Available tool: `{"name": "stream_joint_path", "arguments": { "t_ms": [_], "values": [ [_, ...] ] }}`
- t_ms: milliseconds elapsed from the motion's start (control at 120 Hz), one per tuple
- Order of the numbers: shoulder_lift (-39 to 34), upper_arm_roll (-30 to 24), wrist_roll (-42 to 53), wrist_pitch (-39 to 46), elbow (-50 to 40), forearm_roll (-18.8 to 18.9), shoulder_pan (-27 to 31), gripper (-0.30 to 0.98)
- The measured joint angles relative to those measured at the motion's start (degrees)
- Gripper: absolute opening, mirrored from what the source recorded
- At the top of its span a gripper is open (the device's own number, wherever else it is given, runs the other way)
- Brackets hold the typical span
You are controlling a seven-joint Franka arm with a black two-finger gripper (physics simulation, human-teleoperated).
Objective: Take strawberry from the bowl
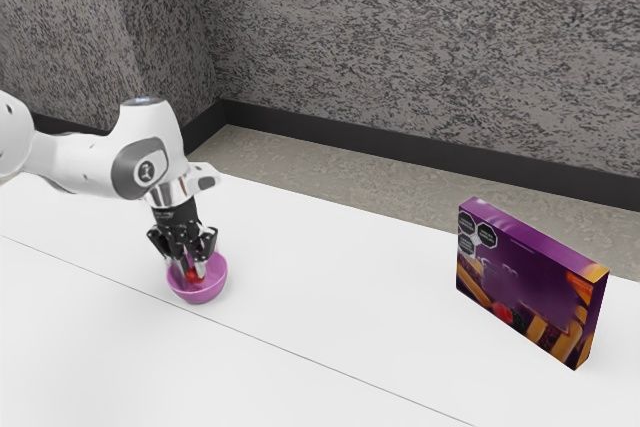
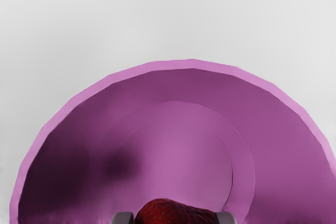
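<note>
The white table [image 1: 330, 297] supports all items; 1 thin seam runs across its top. The purple box [image 1: 530, 282] stands upright on the table, well apart from the bowl, toward the exterior view's right. Its face carries 3 black octagonal marks, printed biscuit sticks and berries, and an orange corner.

The black gripper [image 1: 192, 273] points down into the bowl. Its 2 fingers are partly closed, spaced by the width of the fruit, and bear on it from 2 opposite sides.

The bowl [image 1: 199, 296] is round and pink-purple, with a pale rim, a darker inner wall and a circular step around its floor. Contents: 1 strawberry.

The strawberry [image 2: 167, 213] is located inside the bowl's rim, clamped between the fingers. Surface: dark red, glossy, finely seeded. Form: 1 rounded end, tapering toward the other. The wrist view's lower edge cuts off its remainder and the near part of the bowl; in the exterior view, the fingers partly cover it. Contact with the bowl floor cannot be determined.
</note>
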Motion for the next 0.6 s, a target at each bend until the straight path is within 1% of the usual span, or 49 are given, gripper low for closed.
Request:
{"name": "stream_joint_path", "arguments": {
  "t_ms": [58,100,167,242,333,433,533,567,600],
  "values": [
    [-2.4,-1.1,-0.2,-0.4,-0.3,0.0,0.1,0.08],
    [-4.8,-2.8,-0.4,-0.9,-0.4,0.0,-0.1,0.08],
    [-6.7,-5.2,-0.8,-1.3,-0.2,-0.2,-3.1,0.08],
    [-6.6,-6.1,-1.3,-1.5,-0.2,-0.4,-6.2,0.09],
    [-3.4,-6.0,-1.8,-1.0,-0.3,-0.4,-7.1,0.11],
    [-1.6,-5.8,-2.2,-0.2,-0.2,-0.2,-7.0,0.31],
    [-2.2,-5.8,-2.5,-0.2,-0.2,-0.1,-7.0,0.45],
    [-5.1,-6.1,-2.2,-1.7,0.6,0.0,-7.2,0.49],
    [-11.1,-6.8,-1.8,-5.1,3.4,0.0,-7.8,0.52]
  ]
}}
